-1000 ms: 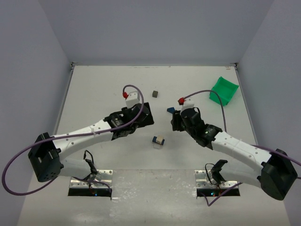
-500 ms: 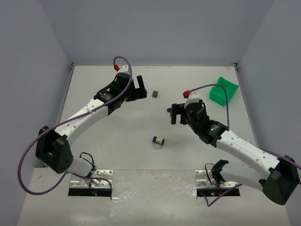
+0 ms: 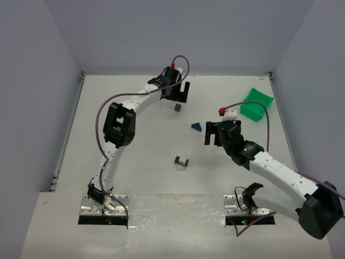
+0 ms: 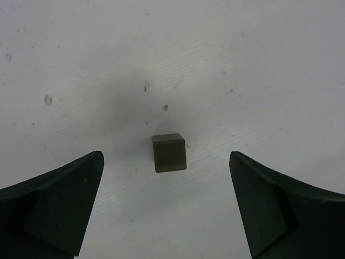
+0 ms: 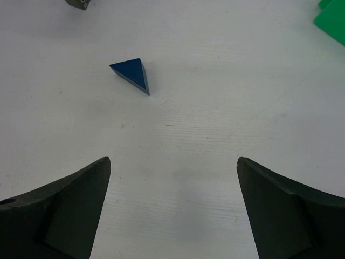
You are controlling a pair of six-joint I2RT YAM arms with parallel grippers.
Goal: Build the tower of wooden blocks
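Observation:
The wood block tower (image 3: pixel 181 161) is a low stack of a blue and a beige block at the table's middle. A dark grey-brown cube (image 3: pixel 177 108) lies alone further back; in the left wrist view the cube (image 4: pixel 169 153) sits just ahead of and between my fingertips. My left gripper (image 3: pixel 176 97) (image 4: pixel 165 156) hovers over it, open and empty. A blue roof-shaped piece (image 3: pixel 196 127) (image 5: pixel 132 73) lies on the table left of my right gripper (image 3: pixel 212 134) (image 5: pixel 173 159), which is open, empty and apart from it.
A green plastic bin (image 3: pixel 256 103) (image 5: pixel 331 19) stands at the back right, beyond the right gripper. The dark cube's corner (image 5: pixel 78 3) shows at the top edge of the right wrist view. Grey walls close the table at the back and on both sides.
The left arm has swung from the table's middle left out to the back, over the dark cube. The right gripper has drawn back to the right of the blue piece. Both grippers have opened wide.

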